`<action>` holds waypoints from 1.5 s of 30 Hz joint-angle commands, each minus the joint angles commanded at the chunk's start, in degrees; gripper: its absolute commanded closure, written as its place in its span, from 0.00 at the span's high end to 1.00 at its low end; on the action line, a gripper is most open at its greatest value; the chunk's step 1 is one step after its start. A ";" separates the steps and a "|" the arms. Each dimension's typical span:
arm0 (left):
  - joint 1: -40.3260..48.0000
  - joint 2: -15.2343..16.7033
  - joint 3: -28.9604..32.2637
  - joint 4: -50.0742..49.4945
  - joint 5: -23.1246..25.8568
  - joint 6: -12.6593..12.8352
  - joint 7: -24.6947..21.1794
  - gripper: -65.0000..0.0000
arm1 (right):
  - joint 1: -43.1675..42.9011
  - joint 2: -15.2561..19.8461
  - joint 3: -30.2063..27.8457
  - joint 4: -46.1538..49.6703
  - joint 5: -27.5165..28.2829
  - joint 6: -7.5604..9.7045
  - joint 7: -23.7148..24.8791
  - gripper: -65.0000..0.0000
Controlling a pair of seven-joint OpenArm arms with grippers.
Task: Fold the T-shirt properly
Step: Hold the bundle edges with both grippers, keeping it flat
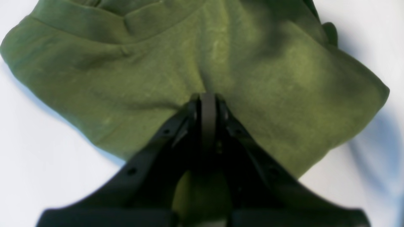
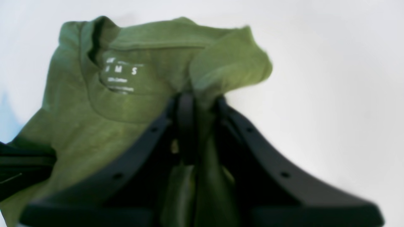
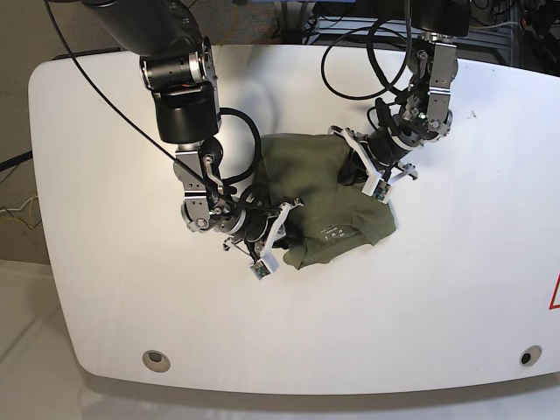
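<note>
both grippers pinch the t-shirt (image 3: 328,188) mid-bench (image 3: 455,289): left gripper (image 1: 207,97) jaws clamped on cloth, right gripper (image 2: 197,97) jaws nearly closed on a bunched fold. move both together, keep fold edges level. olive shirt is bunched, collar label showing on near side

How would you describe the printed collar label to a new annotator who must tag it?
On the white table, the olive-green T-shirt lies bunched between both arms. Near its front edge, inside the ribbed neckline, sits the label: pale lettering, the fabric's only print.
</note>
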 joint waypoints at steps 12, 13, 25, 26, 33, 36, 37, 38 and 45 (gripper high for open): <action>0.00 -0.09 0.00 -0.09 0.00 0.00 0.00 0.00 | 0.79 0.00 0.00 0.00 0.00 -0.09 -0.09 0.77; 0.00 -0.09 0.00 -0.09 0.00 0.00 0.00 0.00 | 0.79 0.00 0.00 0.00 0.00 -0.09 -0.09 0.80; 0.00 -0.09 0.00 -0.09 0.09 0.00 0.00 0.00 | 3.87 -0.53 -0.09 -0.09 0.00 -0.09 -0.18 0.74; 0.00 -0.09 0.00 -0.09 0.09 0.00 0.00 0.00 | 4.22 -0.88 -0.09 -0.09 -0.18 -0.09 -0.18 0.74; 0.00 -0.09 0.00 -0.09 0.09 0.00 0.00 0.00 | 4.92 -1.23 -0.09 -0.26 -0.53 0.00 -0.18 0.74; 0.00 -0.09 0.00 -0.09 0.18 0.00 0.00 0.00 | 5.10 -1.41 -0.09 -2.37 -0.53 0.00 -0.18 0.74; 0.00 -0.09 0.00 -0.09 0.18 0.00 0.00 0.00 | 5.19 -1.41 -0.09 -3.16 -0.62 0.09 -0.18 0.74; 0.00 -0.09 0.00 -0.09 0.18 0.00 0.00 0.00 | 5.19 -1.49 -0.09 -3.78 -0.62 0.09 0.09 0.74; 0.00 -0.09 0.00 -0.09 0.09 0.00 0.00 0.00 | 5.54 -1.58 -0.09 -5.71 -0.62 0.09 1.67 0.74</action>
